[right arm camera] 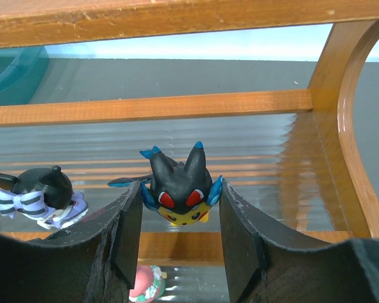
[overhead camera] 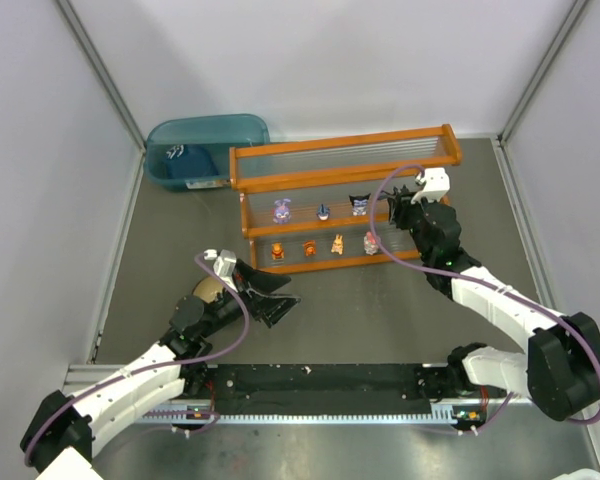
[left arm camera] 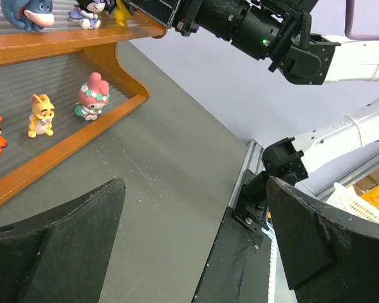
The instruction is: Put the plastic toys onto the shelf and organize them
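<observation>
The shelf [overhead camera: 340, 150] stands at the back, with an orange frame and clear ribbed tiers. Its middle tier holds a purple bunny [overhead camera: 281, 210], a small dark-blue toy [overhead camera: 323, 211] and a black toy with a striped bow [overhead camera: 359, 204]. The lower tier holds two orange toys [overhead camera: 279, 252], a tan one [overhead camera: 337, 243] and a pink-red one [overhead camera: 371, 241]. My right gripper [right arm camera: 180, 205] is shut on a black-and-blue toy with a yellow face [right arm camera: 180, 183], over the middle tier, right of the bow toy [right arm camera: 41, 196]. My left gripper [overhead camera: 278, 298] is open and empty, above the table in front of the shelf.
A teal translucent bin [overhead camera: 205, 140] stands at the shelf's back left with a dark item inside. A tan round bowl [overhead camera: 208, 290] is partly hidden under my left arm. The black base rail [overhead camera: 320, 385] runs along the near edge.
</observation>
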Robot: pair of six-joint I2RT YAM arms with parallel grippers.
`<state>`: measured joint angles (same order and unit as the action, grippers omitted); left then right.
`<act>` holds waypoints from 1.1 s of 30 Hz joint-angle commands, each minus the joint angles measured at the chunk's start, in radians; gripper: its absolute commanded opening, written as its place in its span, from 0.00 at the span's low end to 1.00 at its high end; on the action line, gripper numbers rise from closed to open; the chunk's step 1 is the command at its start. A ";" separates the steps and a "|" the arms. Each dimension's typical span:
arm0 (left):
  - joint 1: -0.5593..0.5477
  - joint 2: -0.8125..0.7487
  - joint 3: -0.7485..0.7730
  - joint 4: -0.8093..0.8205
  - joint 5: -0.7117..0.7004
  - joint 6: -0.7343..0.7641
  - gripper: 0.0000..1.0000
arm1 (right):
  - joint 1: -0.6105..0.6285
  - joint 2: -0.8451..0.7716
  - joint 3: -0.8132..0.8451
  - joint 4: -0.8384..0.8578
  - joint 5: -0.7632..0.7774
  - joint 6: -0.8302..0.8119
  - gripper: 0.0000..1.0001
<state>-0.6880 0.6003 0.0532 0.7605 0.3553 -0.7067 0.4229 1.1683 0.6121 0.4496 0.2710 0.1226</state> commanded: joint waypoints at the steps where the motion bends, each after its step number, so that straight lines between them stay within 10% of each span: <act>1: 0.007 0.004 -0.026 0.076 0.019 -0.002 0.99 | -0.012 0.004 0.052 0.060 0.004 -0.008 0.14; 33: 0.022 -0.031 -0.029 0.062 0.028 -0.002 0.99 | -0.012 -0.038 0.054 0.031 0.000 -0.003 0.71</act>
<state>-0.6712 0.5846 0.0532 0.7677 0.3740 -0.7082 0.4221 1.1652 0.6121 0.4492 0.2665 0.1146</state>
